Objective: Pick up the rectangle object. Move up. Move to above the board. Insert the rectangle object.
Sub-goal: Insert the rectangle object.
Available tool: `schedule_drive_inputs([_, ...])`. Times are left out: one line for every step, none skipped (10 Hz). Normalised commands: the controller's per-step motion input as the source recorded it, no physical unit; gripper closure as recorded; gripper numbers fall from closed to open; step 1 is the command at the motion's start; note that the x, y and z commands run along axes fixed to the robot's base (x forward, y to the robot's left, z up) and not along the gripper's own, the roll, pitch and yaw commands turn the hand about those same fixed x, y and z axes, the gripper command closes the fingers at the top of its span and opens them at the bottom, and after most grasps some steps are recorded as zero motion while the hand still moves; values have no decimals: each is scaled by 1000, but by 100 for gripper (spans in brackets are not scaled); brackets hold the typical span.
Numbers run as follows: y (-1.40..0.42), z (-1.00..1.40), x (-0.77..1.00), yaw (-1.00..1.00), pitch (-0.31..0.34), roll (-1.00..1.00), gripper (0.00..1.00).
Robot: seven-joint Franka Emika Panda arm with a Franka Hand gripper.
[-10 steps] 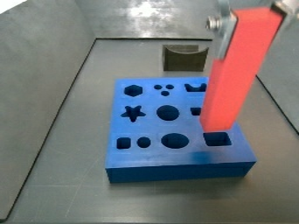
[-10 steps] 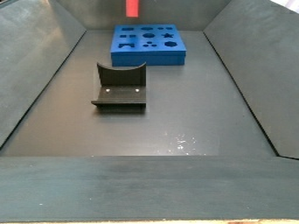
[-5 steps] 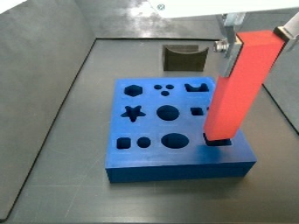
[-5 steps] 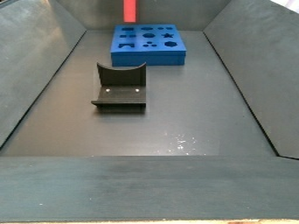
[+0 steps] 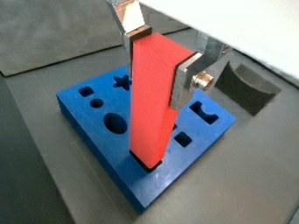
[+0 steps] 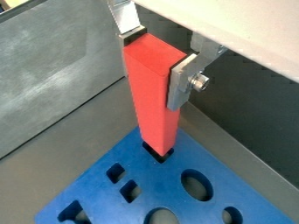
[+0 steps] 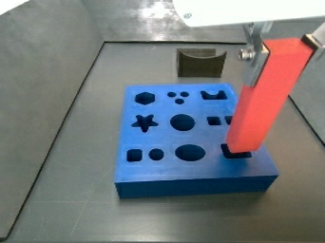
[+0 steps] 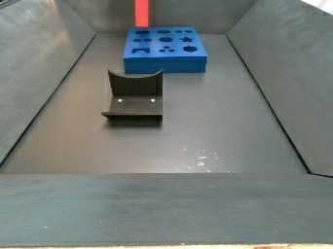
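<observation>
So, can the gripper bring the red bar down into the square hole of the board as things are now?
Probably yes. The gripper holds the rectangle object upright, its lower end right at a square hole at a corner of the board. Nothing lies between them; the fixture stands apart.

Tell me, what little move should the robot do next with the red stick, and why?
Probably push it straight down a little more. The gripper is shut on the rectangle object near its top, and the bar stands upright with its bottom end at the square hole near the corner of the board. Most of the bar is above the board, so it likely is not fully in.
</observation>
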Motion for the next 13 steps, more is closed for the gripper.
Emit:
schedule_drive_inputs([46,-291,640,-86,0,100,100])
schedule_drive_inputs([74,0,351,-6,26,0,100])
schedule_drive_inputs([0,-20,-6,0,0,0,100])
schedule_drive_inputs([0,-40,-134,29,0,49,100])
schedule_drive_inputs([0,0,-49,0,0,0,100])
schedule_drive_inputs([0,-100,-229,0,0,0,100])
schedule_drive_inputs([-17,-114,-329,0,0,31,100])
schedule_drive_inputs([0,0,-94,0,0,0,100])
schedule_drive_inputs([-43,-54,37,0,-14,-29,100])
schedule_drive_inputs([0,-151,9,0,-9,-11,100])
schedule_drive_inputs([-43,-271,69,0,-20,0,100])
schedule_drive_inputs([-29,-311,106,0,-14,0,100])
schedule_drive_inputs([-40,-383,120,-9,0,0,100])
